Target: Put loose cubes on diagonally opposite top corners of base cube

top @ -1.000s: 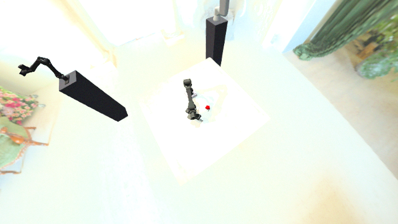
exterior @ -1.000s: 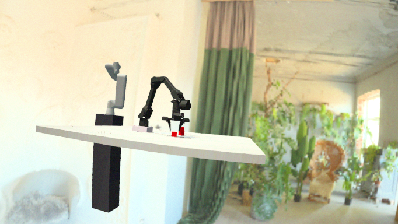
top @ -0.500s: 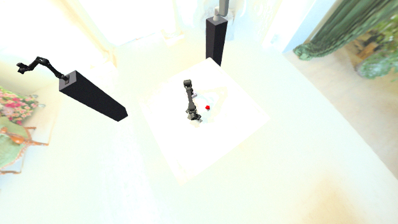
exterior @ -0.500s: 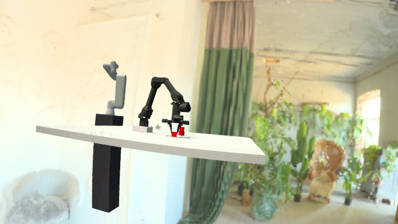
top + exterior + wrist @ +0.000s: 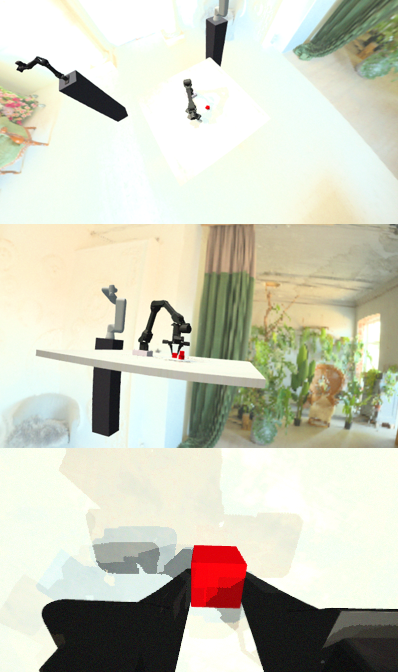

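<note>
My gripper (image 5: 174,354) (image 5: 215,575) is shut on a loose red cube (image 5: 174,355) (image 5: 216,584), with a fingertip against each side. The held cube appears a little above the table in the exterior view; it is hidden under the arm in the top view. The red base cube (image 5: 181,357) stands just to the right of the gripper in the exterior view. The other loose red cube (image 5: 182,353) rests on top of it, shifted slightly right. In the top view the two show as one small red shape (image 5: 207,107); their exact corner alignment cannot be told.
The white table (image 5: 187,151) (image 5: 233,370) carries the black arm (image 5: 190,97) (image 5: 151,321) on its pale base block (image 5: 142,352). A grey arm (image 5: 120,314) on a dark pillar (image 5: 105,405) stands beyond the table. Another black arm (image 5: 52,68) stands on a pillar (image 5: 96,97) at the left in the top view.
</note>
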Robot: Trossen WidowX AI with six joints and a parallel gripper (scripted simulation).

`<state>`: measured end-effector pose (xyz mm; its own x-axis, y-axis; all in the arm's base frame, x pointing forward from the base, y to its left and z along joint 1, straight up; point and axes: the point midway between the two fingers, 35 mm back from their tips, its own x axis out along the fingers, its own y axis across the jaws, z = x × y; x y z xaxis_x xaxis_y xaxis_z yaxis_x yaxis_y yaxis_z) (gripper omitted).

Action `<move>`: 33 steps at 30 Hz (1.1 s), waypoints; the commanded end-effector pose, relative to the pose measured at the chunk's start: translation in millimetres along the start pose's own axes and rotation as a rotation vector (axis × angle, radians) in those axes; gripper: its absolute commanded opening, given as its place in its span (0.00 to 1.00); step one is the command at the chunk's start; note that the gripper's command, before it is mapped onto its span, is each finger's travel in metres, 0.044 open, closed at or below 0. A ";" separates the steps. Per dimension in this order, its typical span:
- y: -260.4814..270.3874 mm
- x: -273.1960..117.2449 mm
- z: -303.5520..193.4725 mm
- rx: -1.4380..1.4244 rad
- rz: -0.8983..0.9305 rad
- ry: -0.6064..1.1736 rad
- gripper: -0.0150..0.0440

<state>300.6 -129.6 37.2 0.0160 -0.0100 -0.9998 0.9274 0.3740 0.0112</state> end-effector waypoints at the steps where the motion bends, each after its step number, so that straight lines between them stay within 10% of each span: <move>1: 1.8 -16.2 2.2 -0.003 0.005 -0.008 0.43; 33: 10.0 -87.0 -16.0 0.003 0.006 -0.007 0.43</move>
<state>300.2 -119.4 122.9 0.0248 -0.0119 -0.9996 0.9271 0.3744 0.0185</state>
